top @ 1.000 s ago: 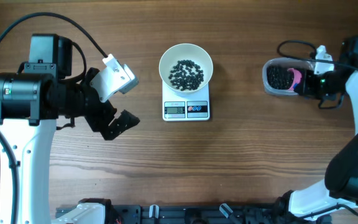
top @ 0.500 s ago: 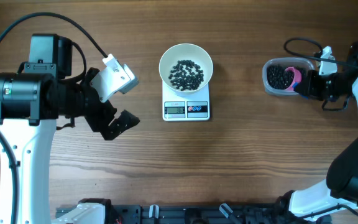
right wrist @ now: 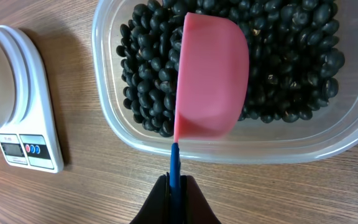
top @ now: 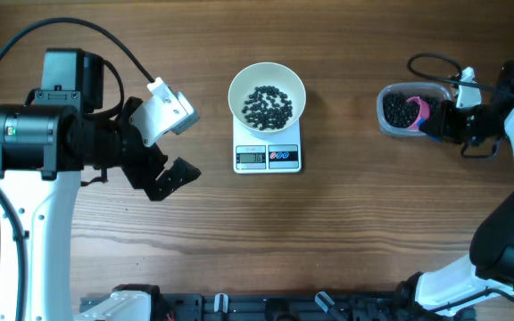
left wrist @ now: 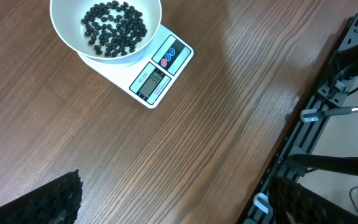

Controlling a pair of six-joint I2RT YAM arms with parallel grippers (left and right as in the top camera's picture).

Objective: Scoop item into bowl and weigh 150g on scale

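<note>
The item [right wrist: 148, 81], a heap of small round black pieces, is found mostly in a clear plastic tub [right wrist: 229, 150] at the right of the counter [top: 346, 232]. A smaller share lies in the bowl [top: 239, 85].

Nearest in the right wrist view, the right end effector [right wrist: 176, 199] is seen clamped tight on a thin blue handle [right wrist: 174, 163]. Just beyond it, the pink scoop [right wrist: 211, 81] on that handle is held over the tub, turned on its side above the black pieces. Whether it touches them cannot be told. Farther off to the left, the scale [right wrist: 30, 124] is seen apart from the tub, with the white bowl resting on its platform.

In the left wrist view, bare wood is shown closest. Beyond it come the scale's grey display and its red and blue buttons, then the bowl with the pieces spread over its bottom. The digits read 36. The left end effector [top: 178, 141] is held spread wide and empty, well to the left of the scale.
</note>
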